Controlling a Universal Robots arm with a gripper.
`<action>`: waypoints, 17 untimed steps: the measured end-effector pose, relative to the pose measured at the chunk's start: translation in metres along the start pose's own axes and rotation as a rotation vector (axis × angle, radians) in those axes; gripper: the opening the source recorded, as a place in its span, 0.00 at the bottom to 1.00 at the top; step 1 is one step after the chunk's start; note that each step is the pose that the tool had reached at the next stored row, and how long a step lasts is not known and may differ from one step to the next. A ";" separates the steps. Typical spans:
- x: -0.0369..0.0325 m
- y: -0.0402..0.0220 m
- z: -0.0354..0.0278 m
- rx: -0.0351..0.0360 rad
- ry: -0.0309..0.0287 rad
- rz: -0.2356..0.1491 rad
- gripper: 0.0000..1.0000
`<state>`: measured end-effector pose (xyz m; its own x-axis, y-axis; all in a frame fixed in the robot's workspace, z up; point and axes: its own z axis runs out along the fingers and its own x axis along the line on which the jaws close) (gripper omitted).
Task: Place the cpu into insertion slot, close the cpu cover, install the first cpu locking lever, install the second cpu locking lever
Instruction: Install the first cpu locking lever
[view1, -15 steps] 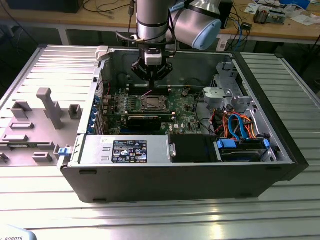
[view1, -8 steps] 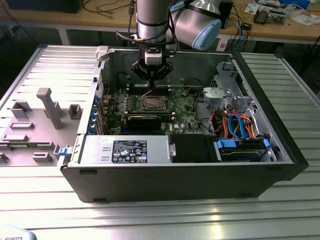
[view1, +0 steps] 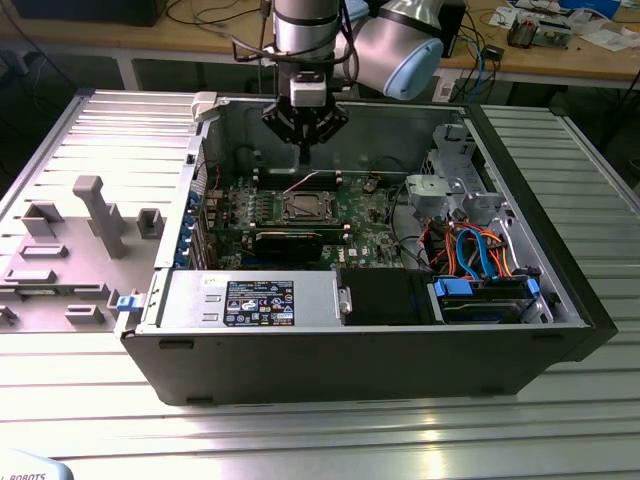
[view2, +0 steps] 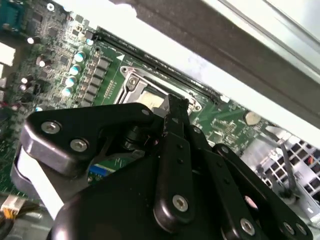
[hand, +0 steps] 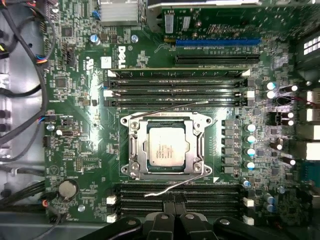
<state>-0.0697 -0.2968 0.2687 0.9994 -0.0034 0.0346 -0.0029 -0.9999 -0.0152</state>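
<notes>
First wrist view: cpu (hand: 165, 146) in insertion slot (hand: 126, 121), cpu cover (hand: 134, 150) down.
Levers: both wire levers (hand: 170, 107) unlatched.
Gripper (view1: 305, 150): fingers together, empty.
Label: printed sticker (view1: 259, 302), case (view1: 350, 370) near edge.

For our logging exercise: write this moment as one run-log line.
cpu: in insertion slot | cpu cover: down around it | locking levers: angled off the socket | pincer: shut, above socket

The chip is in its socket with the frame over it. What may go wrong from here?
1. One locking lever and the other lever look unlatched, so the cpu cover may lift off the cpu.
2. The gripper hangs above these thin levers; an off descent might bend one or hit the memory slots.
</notes>
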 end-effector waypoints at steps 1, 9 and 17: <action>0.0000 0.0000 0.0000 0.0000 0.0002 0.000 0.11; 0.0000 0.0000 -0.0001 -0.0002 -0.0006 -0.019 0.11; 0.0000 0.0000 0.0009 0.0065 -0.0055 -0.234 0.11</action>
<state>-0.0697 -0.2968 0.2678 0.9730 0.2285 0.0325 0.2290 -0.9733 -0.0139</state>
